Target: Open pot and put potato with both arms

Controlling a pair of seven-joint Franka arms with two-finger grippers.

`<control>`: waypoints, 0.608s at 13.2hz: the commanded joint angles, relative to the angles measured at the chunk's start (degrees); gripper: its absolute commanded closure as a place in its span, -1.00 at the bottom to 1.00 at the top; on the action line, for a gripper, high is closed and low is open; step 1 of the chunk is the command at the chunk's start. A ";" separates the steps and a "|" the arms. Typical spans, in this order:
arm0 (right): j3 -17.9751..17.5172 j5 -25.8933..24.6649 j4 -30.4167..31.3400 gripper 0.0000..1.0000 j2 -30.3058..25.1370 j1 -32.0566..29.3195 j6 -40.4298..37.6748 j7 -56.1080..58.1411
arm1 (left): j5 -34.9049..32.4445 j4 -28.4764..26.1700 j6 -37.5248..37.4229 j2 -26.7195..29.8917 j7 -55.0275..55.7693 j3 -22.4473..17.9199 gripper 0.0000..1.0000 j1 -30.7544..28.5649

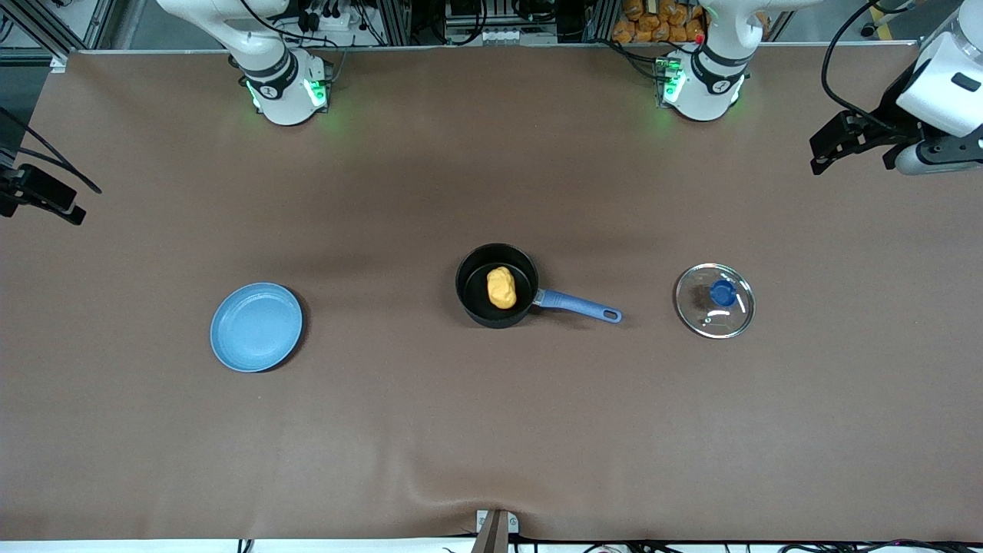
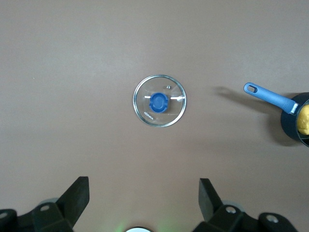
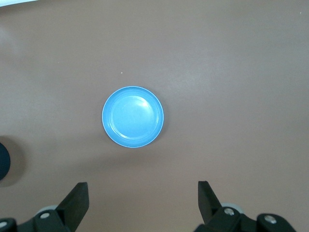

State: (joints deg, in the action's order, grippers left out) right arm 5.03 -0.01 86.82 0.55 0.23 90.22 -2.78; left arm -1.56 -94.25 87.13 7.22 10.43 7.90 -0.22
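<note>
In the front view the pot (image 1: 497, 286) stood uncovered near the middle of the table (image 1: 491, 430), its blue handle pointing toward the left arm's end, and the potato (image 1: 501, 287) lay inside it. The glass lid (image 1: 714, 300) rested flat on the table toward the left arm's end, well apart from the pot, and a light-blue plate (image 1: 256, 326) sat toward the right arm's end. The left gripper (image 1: 837, 146) hung high over the table edge at its own end, and the right gripper (image 1: 38, 196) showed only partly at the other edge; both arms waited away from the pot. In the left wrist view the left gripper (image 2: 144, 200) had its fingers (image 2: 77, 193) spread wide with nothing between them; the lid (image 2: 160, 100) lay on the table below, and the pot (image 2: 295, 121) with the potato (image 2: 304, 121) showed at the picture's edge, clear of the fingers. In the right wrist view the right gripper (image 3: 143, 203) likewise held its fingers (image 3: 208, 198) spread and empty above the plate (image 3: 133, 116).
</note>
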 commanded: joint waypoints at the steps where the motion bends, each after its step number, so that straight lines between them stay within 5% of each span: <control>1: -1.61 -0.43 1.95 -1.00 -2.04 -1.47 0.14 0.85 | -1.34 1.51 -1.26 0.78 -0.59 0.28 -1.00 -0.22; 8: -1.61 -0.52 2.39 -1.00 -1.96 -1.11 0.84 0.85 | -0.37 3.11 -3.37 0.25 -0.59 0.10 -1.00 -0.31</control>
State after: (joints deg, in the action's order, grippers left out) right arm 4.55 -0.01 87.02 0.52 0.22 90.27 -2.71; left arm -1.60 -92.24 85.53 7.37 10.41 7.87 -0.22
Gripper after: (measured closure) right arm 0.000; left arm 0.000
